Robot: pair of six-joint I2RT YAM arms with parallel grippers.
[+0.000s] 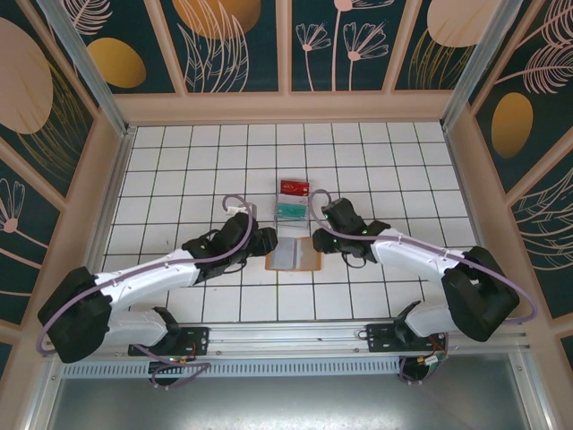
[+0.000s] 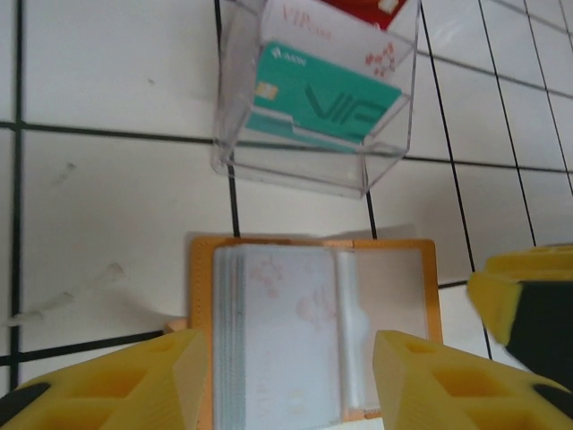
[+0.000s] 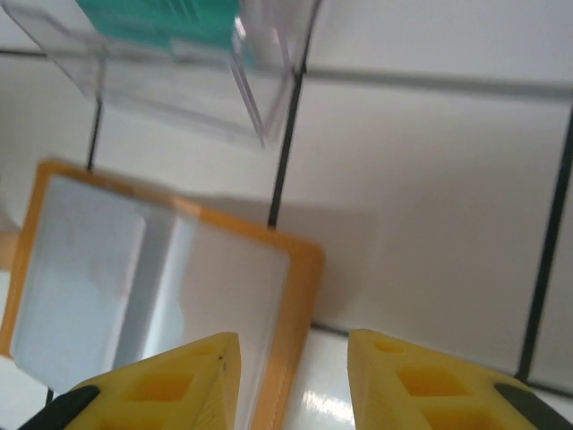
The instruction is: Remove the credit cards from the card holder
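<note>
Orange-tan card holder [image 1: 294, 254] open flat on the white tiles, pale blue-grey inside up

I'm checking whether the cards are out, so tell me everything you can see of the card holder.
The card holder lies open and flat on the white tiled table, an orange-tan border around a pale blue-grey inside with clear, plastic-looking sleeves. A clear box stands just beyond it, apart. The open left gripper and open right gripper hang close by it; contact cannot be told.

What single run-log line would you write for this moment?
card holder: open, flat | teal card: in clear box | left pincer: open | right pincer: open
</note>
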